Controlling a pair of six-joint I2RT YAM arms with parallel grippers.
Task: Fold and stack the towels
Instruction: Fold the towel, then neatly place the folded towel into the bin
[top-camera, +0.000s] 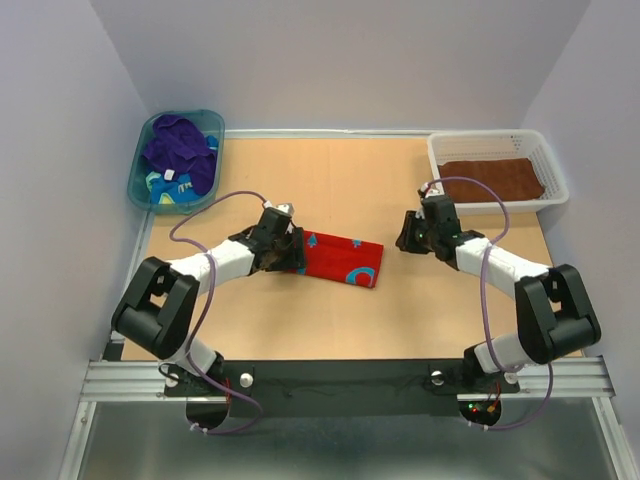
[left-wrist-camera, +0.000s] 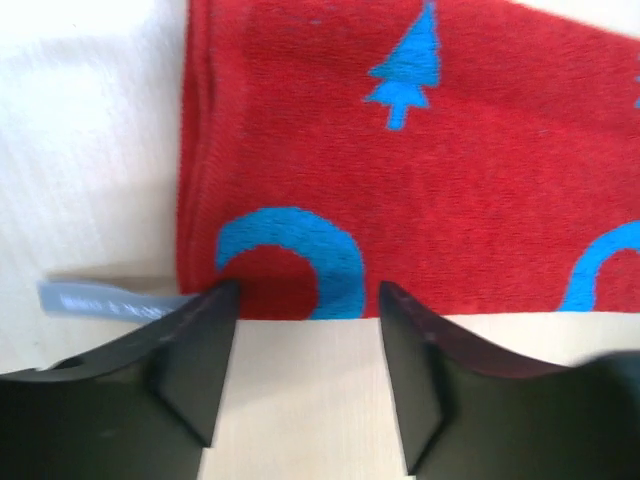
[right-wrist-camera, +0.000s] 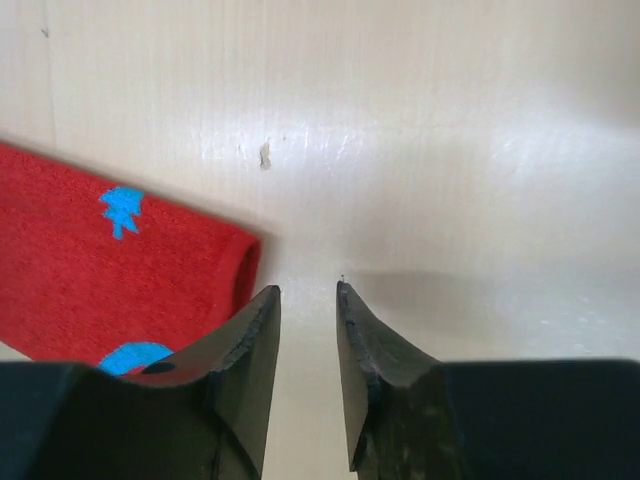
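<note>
teal tub (top-camera: 218, 135): purple towel (top-camera: 178, 150) on patterned towel (top-camera: 160, 188) | white basket (top-camera: 480, 143): brown towel (top-camera: 492, 180)

the arms (top-camera: 225, 262) have white links and black joints. a purple cable (top-camera: 238, 194) loops along each. their fingers (left-wrist-camera: 190, 350) are black tapered wedges.

red towel (top-camera: 340, 258): blue marks, folded, flat on table (top-camera: 330, 180) | brown towel (top-camera: 492, 180): flat in basket (top-camera: 556, 170) | purple towel (top-camera: 178, 150): heaped in tub (top-camera: 138, 175)

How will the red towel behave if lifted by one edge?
Probably floppy: the red towel is folded cloth lying flat, so its free end would likely droop. Its fuzzy surface suggests little slipping. Pushing may bunch its layered edge.
</note>
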